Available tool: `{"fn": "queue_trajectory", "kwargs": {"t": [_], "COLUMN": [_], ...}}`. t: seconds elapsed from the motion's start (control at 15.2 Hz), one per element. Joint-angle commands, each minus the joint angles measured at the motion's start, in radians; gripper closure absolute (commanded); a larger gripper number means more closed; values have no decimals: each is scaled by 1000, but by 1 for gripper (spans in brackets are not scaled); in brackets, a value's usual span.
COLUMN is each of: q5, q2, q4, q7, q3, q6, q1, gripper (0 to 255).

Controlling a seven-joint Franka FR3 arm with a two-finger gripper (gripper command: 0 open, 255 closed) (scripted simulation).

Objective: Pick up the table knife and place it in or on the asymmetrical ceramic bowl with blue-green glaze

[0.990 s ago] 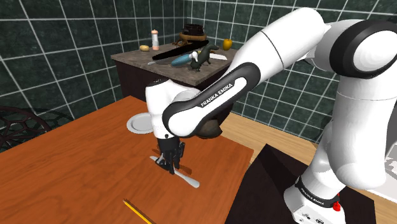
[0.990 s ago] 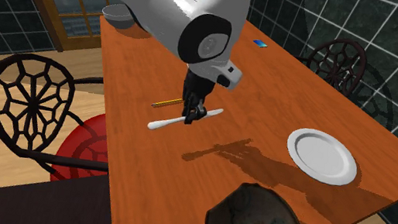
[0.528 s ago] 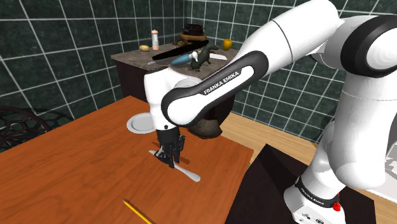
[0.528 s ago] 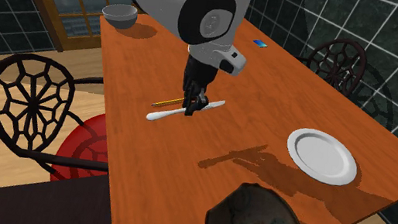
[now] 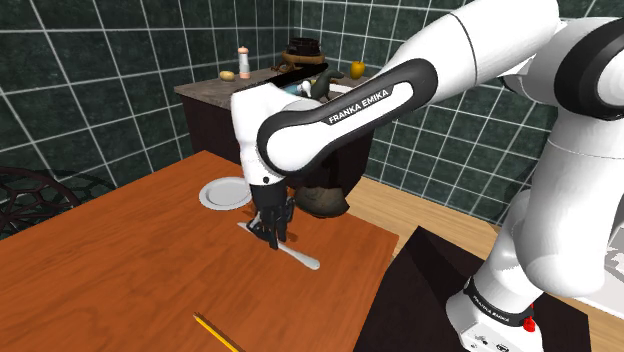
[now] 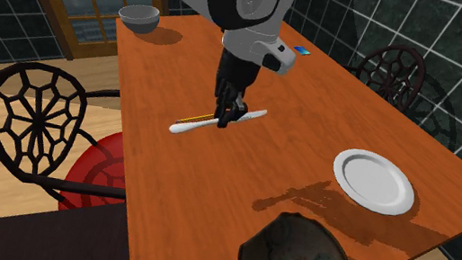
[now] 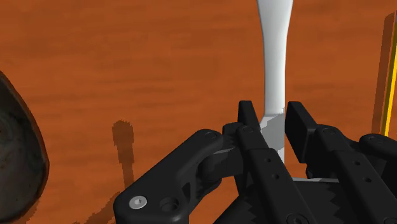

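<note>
The black two-finger tool is clamped on the pale grey table knife near its middle; in the wrist view the fingers press it from both sides. The knife hangs roughly level at the centre of the second exterior view. It seems lifted off the orange-brown wooden table, since its shadow falls apart from it, toward the lower right. So the pick-up looks done. What is left is carrying the knife to the dark, mottled, lopsided bowl at that frame's bottom edge, near the round white plate, and releasing it there.
</note>
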Motion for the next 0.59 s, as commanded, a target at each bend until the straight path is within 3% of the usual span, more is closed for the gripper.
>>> {"fn": "queue_trajectory", "kwargs": {"t": [0.0, 0.53], "q5": [1, -7], "q2": [-15, -72], "q4": [-14, -69], "q7": [-42, -229], "q3": [-17, -100], "q6": [-4, -19], "q1": [-25, -133], "gripper": [255, 255]}}
